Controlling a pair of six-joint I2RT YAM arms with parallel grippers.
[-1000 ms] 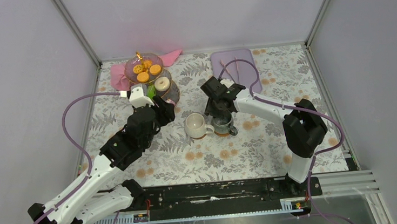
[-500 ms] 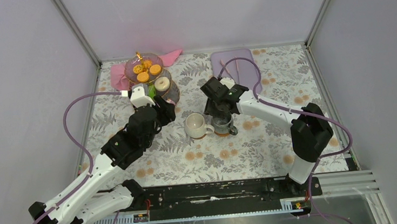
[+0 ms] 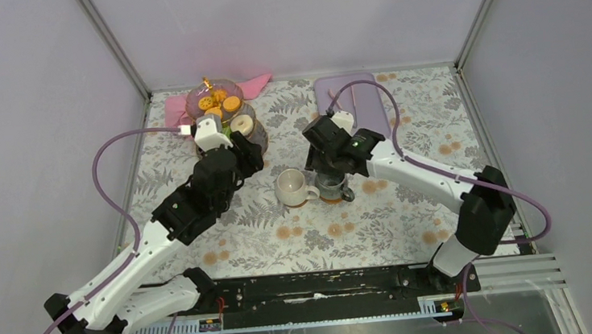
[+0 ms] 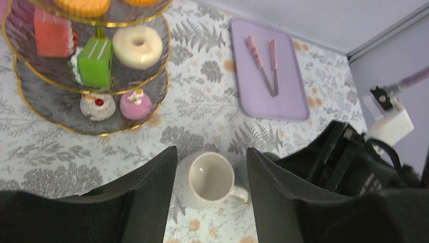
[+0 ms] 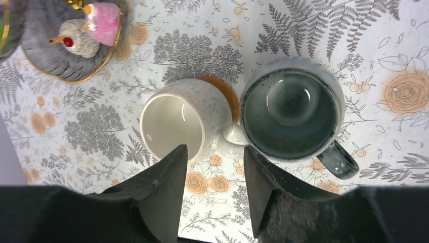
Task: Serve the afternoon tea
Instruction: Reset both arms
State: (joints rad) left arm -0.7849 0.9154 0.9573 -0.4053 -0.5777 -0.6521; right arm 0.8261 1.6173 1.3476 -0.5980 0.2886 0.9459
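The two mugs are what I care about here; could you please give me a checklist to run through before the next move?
1. Cream mug and grey-green mug upright: ok.
2. Both mugs empty: ok.
3. Clear gap between the mugs for a finger: not ok; the cream mug's handle looks pressed against the grey-green mug.
4. Right gripper open, holding nothing: ok.
5. Left gripper open, holding nothing: ok.
6. Pastries seated on the glass stand: ok for the tiers in view.

White-and-black arms (image 3: 128,277), purple cables (image 3: 95,172)
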